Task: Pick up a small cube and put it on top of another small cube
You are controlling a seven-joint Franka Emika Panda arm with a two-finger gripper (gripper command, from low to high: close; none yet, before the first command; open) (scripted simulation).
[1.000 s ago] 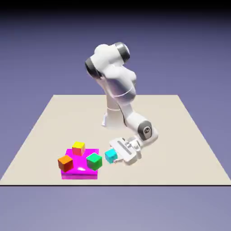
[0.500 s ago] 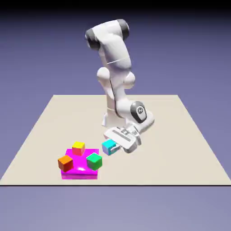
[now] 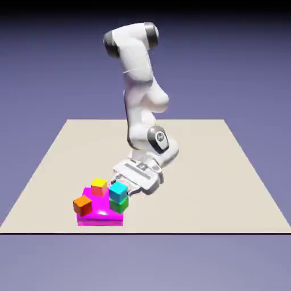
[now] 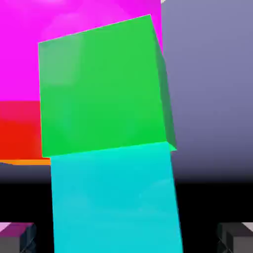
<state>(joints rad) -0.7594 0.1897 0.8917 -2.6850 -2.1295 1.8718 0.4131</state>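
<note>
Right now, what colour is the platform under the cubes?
Magenta. The platform shows best in the exterior view, under the orange cube, yellow-topped cube and green cube.

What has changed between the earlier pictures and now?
The gripper carried the cyan cube toward the exterior view's left, from beside the magenta block to directly above the green cube; contact is unclear. The arm straightened upward. The green, orange and yellow cubes stayed put.

The arm (image 3: 139, 91) looks like smooth, glossy white plastic with dark joint caps. The cyan cube (image 4: 114, 200) and green cube (image 4: 101, 89) are smooth with a faint sheen. The magenta block (image 3: 101, 215) shines with a bright highlight. The tabletop (image 3: 216, 170) is flat, matt beige.
</note>
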